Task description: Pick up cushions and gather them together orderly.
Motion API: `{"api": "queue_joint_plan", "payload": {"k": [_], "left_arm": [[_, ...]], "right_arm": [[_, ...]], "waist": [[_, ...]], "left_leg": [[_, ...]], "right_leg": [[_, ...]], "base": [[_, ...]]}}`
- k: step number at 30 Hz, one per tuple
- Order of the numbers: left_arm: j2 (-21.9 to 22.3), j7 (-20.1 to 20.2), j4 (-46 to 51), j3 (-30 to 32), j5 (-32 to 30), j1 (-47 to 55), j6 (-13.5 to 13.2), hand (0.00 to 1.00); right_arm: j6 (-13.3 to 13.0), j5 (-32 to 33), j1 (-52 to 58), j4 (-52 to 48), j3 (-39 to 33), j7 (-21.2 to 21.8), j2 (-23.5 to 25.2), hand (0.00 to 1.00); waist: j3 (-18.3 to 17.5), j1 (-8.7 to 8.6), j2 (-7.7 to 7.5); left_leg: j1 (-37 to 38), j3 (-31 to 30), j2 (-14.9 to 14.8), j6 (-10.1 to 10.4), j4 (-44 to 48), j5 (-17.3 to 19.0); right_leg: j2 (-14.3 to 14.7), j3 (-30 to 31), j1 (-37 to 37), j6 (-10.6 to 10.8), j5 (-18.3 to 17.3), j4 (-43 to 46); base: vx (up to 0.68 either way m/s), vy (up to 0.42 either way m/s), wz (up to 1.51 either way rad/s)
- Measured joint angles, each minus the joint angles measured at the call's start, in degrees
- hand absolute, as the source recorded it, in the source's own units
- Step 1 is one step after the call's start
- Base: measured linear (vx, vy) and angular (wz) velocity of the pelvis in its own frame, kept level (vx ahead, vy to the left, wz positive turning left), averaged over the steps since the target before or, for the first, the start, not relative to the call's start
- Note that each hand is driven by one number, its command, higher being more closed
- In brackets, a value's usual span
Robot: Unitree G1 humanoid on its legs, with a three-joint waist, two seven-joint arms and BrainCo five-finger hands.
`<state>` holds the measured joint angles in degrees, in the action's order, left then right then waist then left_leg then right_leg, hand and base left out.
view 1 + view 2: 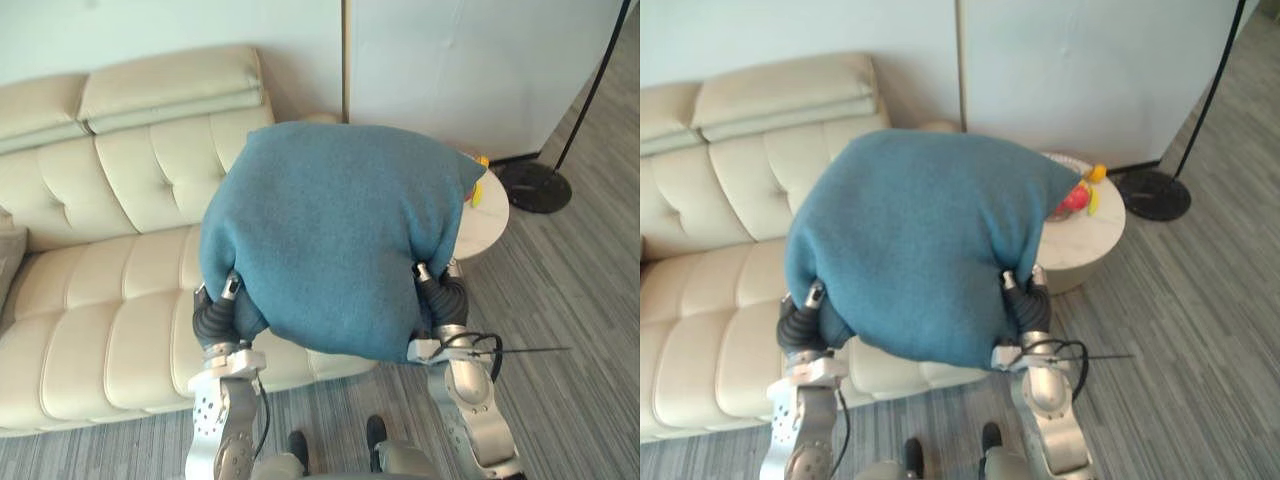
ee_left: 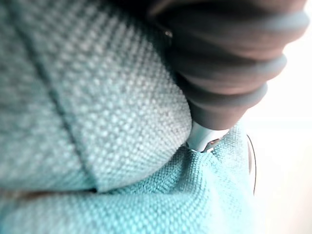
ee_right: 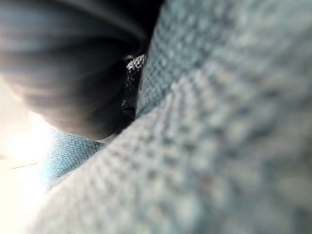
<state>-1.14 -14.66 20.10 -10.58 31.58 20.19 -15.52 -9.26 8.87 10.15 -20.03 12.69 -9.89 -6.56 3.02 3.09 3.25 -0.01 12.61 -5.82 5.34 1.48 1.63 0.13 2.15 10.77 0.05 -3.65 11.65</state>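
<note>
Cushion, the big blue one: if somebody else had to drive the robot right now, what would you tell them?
Left hand: pressed against the cushion's lower left side, grip hidden.
Right hand: pressed against its lower right side, grip hidden.
Cushion: off the ground, held between both hands before the sofa's right end, near the round table.
Done: pick-up.
Left: set it down neatly, probably on the sofa.
</note>
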Motion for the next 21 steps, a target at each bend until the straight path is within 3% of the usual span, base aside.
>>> {"api": "queue_joint_plan", "payload": {"k": [3, 7, 8, 9, 10, 12, 15, 16, 17, 18, 19, 20, 21], "left_arm": [[-0.2, 0.0, 0.0, -0.1, 0.1, 0.6, 0.0, 1.0], [-0.3, 0.0, -1.0, -0.2, 0.1, 0.6, 0.0, 1.0], [-0.3, 0.2, -1.8, -0.2, 0.3, 0.4, -0.1, 1.0], [-0.4, 0.3, -3.3, -0.2, 1.2, 0.5, -0.2, 1.0], [-0.4, 0.3, -4.0, -0.2, 1.3, 0.4, -0.2, 1.0], [-0.4, 0.3, -6.9, -0.3, 1.7, -0.2, -0.2, 1.0], [-0.4, 0.3, -8.8, -0.5, 2.3, -2.1, -0.2, 1.0], [-0.4, 0.3, -9.2, -0.7, 2.4, -2.6, -0.2, 1.0], [-0.5, 0.3, -10.2, -1.0, 2.4, -3.8, -0.1, 1.0], [-1.5, 0.3, -11.2, -1.1, 2.6, -4.8, 0.0, 1.0], [-3.3, 0.3, -12.0, -1.1, 3.8, -4.9, 0.0, 1.0], [-4.1, 0.3, -12.7, -1.1, 4.6, -4.7, 0.3, 1.0], [-4.1, 0.3, -13.1, -1.1, 4.6, -4.7, 0.4, 1.0]], "right_arm": [[-0.2, -0.9, 0.0, 0.0, 0.5, 0.0, -0.2, 1.0], [-1.3, -2.0, -0.1, 0.2, 0.5, -0.5, -0.5, 1.0], [-1.7, -2.1, -0.5, 0.6, 0.5, -1.0, -0.7, 1.0], [-1.8, -2.1, -2.0, 2.3, 0.5, -1.6, -0.7, 1.0], [-1.9, -2.1, -2.5, 3.1, 0.5, -1.7, -0.8, 1.0], [-1.9, -2.1, -5.3, 6.7, 0.3, -2.5, -1.3, 1.0], [-2.0, -2.2, -8.7, 9.3, -0.1, -3.7, -3.0, 1.0], [-1.9, -2.3, -9.5, 10.2, -0.8, -4.0, -3.0, 1.0], [-1.8, -2.7, -9.8, 11.1, -1.4, -4.4, -2.8, 1.0], [-1.5, -2.8, -10.1, 12.5, -1.4, -4.8, -2.3, 1.0], [-0.6, -3.9, -10.2, 12.8, -1.2, -4.8, -2.0, 1.0], [-0.2, -4.5, -10.2, 12.8, -1.0, -4.7, -1.8, 1.0], [-0.1, -4.5, -10.2, 13.0, -0.8, -4.7, -1.8, 1.0]], "waist": [[-0.1, -0.01, -0.02], [0.0, -0.81, -0.5], [0.2, -0.96, -1.13], [0.2, -0.45, -1.33], [0.2, -0.51, -1.51], [0.1, -1.75, -1.89], [-0.8, -2.64, -0.59], [-1.4, -2.75, 0.46], [-1.1, -3.09, 0.04], [-0.4, -3.25, -1.77], [-0.3, -2.88, -2.69], [-0.3, -2.73, -2.54], [-0.3, -2.54, -2.45]], "left_leg": [[0.0, -1.4, 0.2, -0.2, 0.9, 0.3], [-5.2, -1.9, 1.4, 0.7, 6.4, 0.0], [-7.6, 1.5, 0.9, 0.4, 9.8, 1.3], [-10.1, 9.2, -3.3, -2.4, 16.1, 3.7], [-10.3, 10.3, -4.1, -2.6, 16.8, 3.8], [-10.5, 13.2, -7.6, -2.6, 14.8, 3.6], [-10.9, 18.6, -11.6, -0.6, 8.6, 1.6], [-10.2, 20.7, -12.2, 0.9, 7.1, 0.1], [-10.4, 22.2, -11.5, 2.3, 6.9, -4.4], [-11.3, 22.0, -10.6, 1.1, 10.4, -2.6], [-15.0, 20.6, -11.4, 0.0, 20.9, 4.2], [-17.0, 19.7, -12.2, -1.1, 28.7, 9.3], [-17.3, 19.7, -12.2, -1.3, 30.8, 11.1]], "right_leg": [[-0.6, -1.4, -1.2, -0.2, -0.1, -0.1], [-4.8, -7.2, -0.9, -0.3, -2.1, 3.0], [-6.2, -8.5, -0.7, -0.3, -2.2, 3.5], [-8.2, -10.5, -0.6, -0.1, -2.5, 4.3], [-9.0, -11.2, -0.8, 0.2, -2.6, 4.2], [-12.5, -14.7, -2.6, 2.1, -1.8, 1.5], [-14.5, -18.4, -3.2, 5.6, 1.5, -4.7], [-14.7, -19.5, -3.9, 7.3, 2.9, -6.6], [-15.7, -20.4, -5.5, 8.7, 4.0, -8.6], [-17.3, -20.8, -7.2, 9.0, 5.3, -10.7], [-18.6, -21.7, -9.2, 9.1, 6.7, -12.9], [-19.9, -22.3, -10.9, 11.4, 7.9, -13.2], [-20.5, -22.4, -11.2, 12.2, 8.4, -12.9]], "base": [[0.01, 0.016, 0.24], [-0.04, 0.035, 0.87], [-0.1, 0.085, 1.02], [-0.09, 0.095, 0.86], [-0.1, 0.143, 0.77], [-0.07, 0.227, 1.08], [-0.02, 0.427, 0.85], [0.07, 0.478, 0.78], [0.1, 0.351, 0.68], [0.1, 0.394, 0.64], [0.12, 0.495, 0.38], [0.11, 0.519, 0.18], [0.13, 0.467, -0.02]]}}
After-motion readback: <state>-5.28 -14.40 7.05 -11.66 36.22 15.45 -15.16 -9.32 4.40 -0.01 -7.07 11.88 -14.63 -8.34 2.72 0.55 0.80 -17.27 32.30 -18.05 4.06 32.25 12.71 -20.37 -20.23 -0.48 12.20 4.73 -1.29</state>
